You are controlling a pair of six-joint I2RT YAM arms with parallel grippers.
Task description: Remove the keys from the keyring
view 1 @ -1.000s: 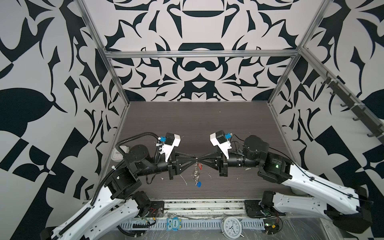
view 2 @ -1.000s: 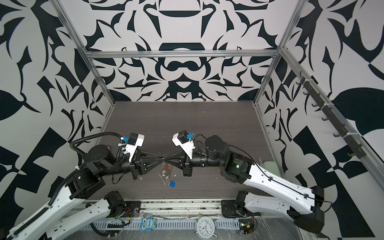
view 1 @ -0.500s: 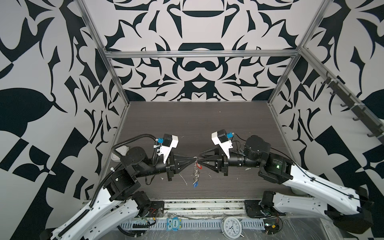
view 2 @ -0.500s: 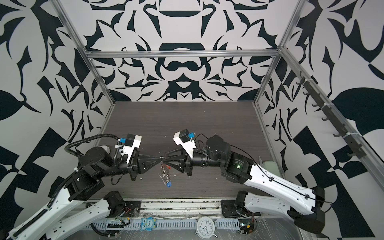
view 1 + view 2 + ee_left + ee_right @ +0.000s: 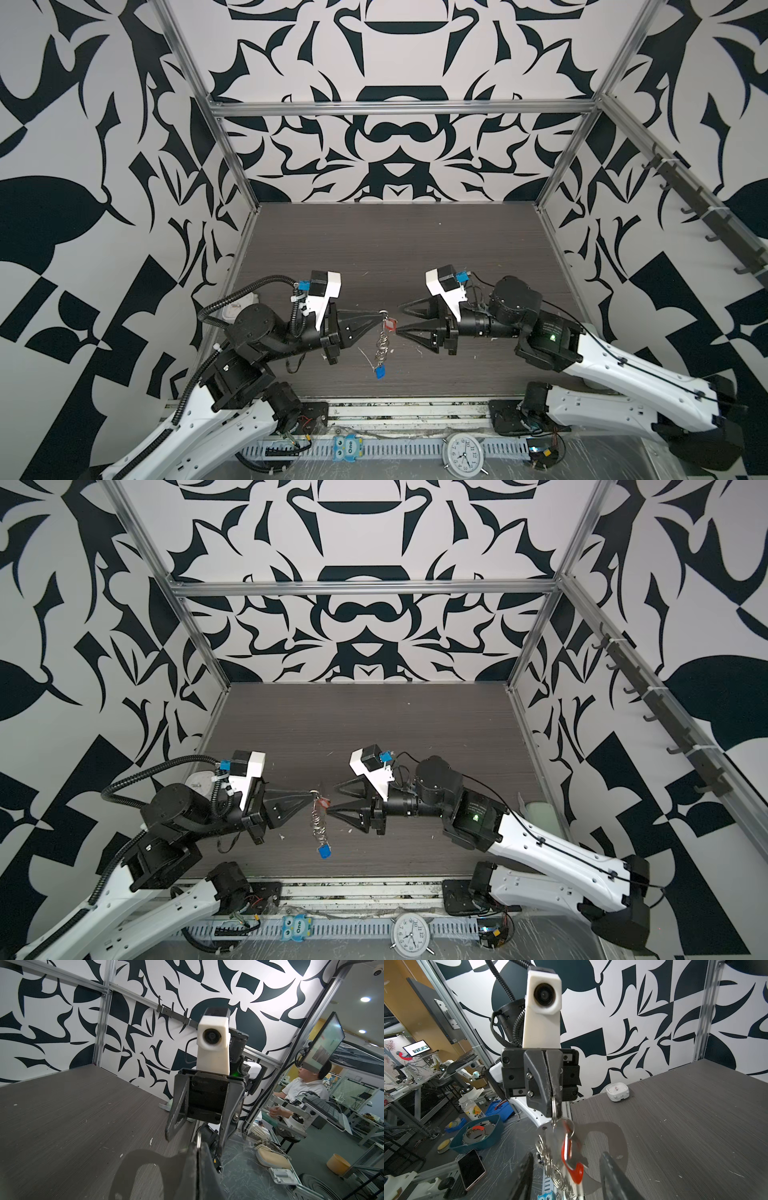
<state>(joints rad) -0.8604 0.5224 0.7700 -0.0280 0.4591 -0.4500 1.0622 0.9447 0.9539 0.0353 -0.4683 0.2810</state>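
Surface: dark wood-grain tabletop, patterned walls.
Left gripper: clamped on silver ring; keys dangling, red tag high, blue tag lowest.
Right gripper: jaws apart beside red tag.
Blue bin: off-table, toothed grey rings inside.

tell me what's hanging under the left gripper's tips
The left gripper, shut on a silver ring, dangles the red tag, a tangle of metal rings and the blue tag. The tangle hides which piece joins which.
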